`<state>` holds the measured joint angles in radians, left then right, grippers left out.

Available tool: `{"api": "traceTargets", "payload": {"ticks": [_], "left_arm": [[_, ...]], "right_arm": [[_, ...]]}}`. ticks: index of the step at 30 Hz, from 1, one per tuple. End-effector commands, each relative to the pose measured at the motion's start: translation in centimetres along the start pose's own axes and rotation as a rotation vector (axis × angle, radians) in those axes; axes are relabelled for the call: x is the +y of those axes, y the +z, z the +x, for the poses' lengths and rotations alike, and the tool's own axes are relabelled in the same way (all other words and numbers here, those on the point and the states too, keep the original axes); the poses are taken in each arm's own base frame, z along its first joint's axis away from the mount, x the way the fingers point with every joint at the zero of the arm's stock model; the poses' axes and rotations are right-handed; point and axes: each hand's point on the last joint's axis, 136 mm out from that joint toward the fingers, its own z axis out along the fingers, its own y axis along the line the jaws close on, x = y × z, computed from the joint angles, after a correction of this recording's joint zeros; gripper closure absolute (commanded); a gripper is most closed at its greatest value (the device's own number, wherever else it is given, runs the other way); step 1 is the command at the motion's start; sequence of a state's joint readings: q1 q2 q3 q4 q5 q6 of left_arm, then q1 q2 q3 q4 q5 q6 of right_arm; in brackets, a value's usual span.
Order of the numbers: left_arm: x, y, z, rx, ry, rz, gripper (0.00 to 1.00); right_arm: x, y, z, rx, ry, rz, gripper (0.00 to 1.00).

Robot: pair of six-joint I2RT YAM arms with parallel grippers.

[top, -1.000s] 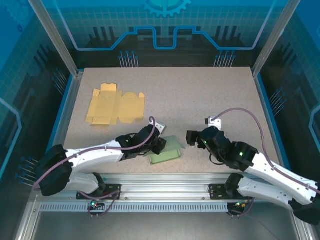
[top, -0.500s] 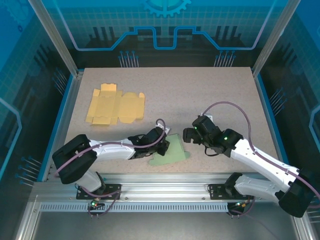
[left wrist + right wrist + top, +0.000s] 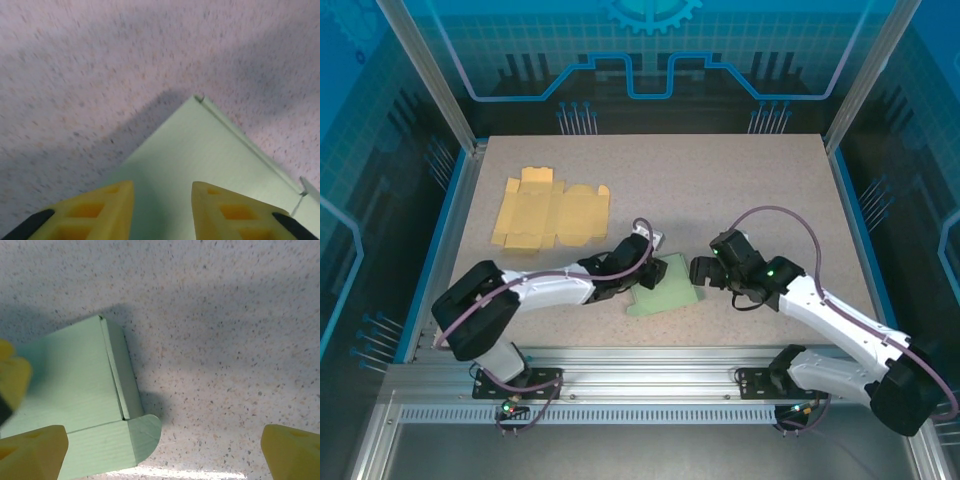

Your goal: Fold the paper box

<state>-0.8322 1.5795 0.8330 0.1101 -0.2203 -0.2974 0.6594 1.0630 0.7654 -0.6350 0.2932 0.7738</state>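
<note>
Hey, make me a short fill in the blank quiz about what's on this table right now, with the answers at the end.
1. The partly folded paper box near the front edge of the table is ____ in colour.
2. The flat cardboard blank lying at the far left is ____ in colour.
3. The right hand, just beside the paper box, has its fingers spread wide ____.

Missing words: green; yellow; open
</note>
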Motion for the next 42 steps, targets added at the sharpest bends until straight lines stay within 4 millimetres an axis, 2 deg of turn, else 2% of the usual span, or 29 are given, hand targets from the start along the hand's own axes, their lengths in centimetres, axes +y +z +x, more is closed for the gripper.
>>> {"api": "traceTargets", "payload": {"ticks": [1, 3, 6, 9, 17, 21, 25, 30, 35, 42], "left_arm": [[1.2, -2.9, -3.8, -0.08, 0.009, -0.055, 0.6], [2.7, -3.5, -3.8, -0.075, -0.016, -0.092, 0.59], [5.2, -3.7, -2.5, -0.04, -0.063, -0.151, 0.59], [6.7, -3.8, -0.6, -0.002, -0.11, -0.177, 0.61], [6.6, -3.7, 3.7, 0.091, -0.182, -0.116, 0.64], [6.3, -3.3, 5.0, 0.101, -0.213, -0.079, 0.65], [6.6, -2.6, 4.7, 0.101, -0.202, -0.099, 0.64], [6.5, -1.8, 3.8, 0.093, -0.22, -0.08, 0.59], [7.2, -1.3, 4.1, 0.104, -0.269, -0.074, 0.58], [9.4, -0.6, 6.4, 0.146, -0.379, -0.082, 0.72]], "right_arm": [[0.3, 0.6, 1.2, 0.035, 0.047, -0.067, 0.0], [0.8, 0.9, 1.9, 0.051, 0.085, -0.124, 0.0], [1.6, 1.6, 3.1, 0.083, 0.129, -0.217, 0.0], [1.2, 2.1, 3.8, 0.107, 0.134, -0.217, 0.0], [1.6, 2.9, 3.6, 0.107, 0.065, -0.232, 0.0], [2.0, 3.7, 3.6, 0.116, 0.048, -0.237, 0.0], [2.0, 4.3, 3.9, 0.133, 0.05, -0.226, 0.01], [2.0, 5.1, 4.2, 0.147, 0.057, -0.223, 0.0], [2.5, 5.9, 4.5, 0.162, 0.087, -0.274, 0.01], [3.6, 6.6, 4.3, 0.183, 0.13, -0.383, 0.02]]}}
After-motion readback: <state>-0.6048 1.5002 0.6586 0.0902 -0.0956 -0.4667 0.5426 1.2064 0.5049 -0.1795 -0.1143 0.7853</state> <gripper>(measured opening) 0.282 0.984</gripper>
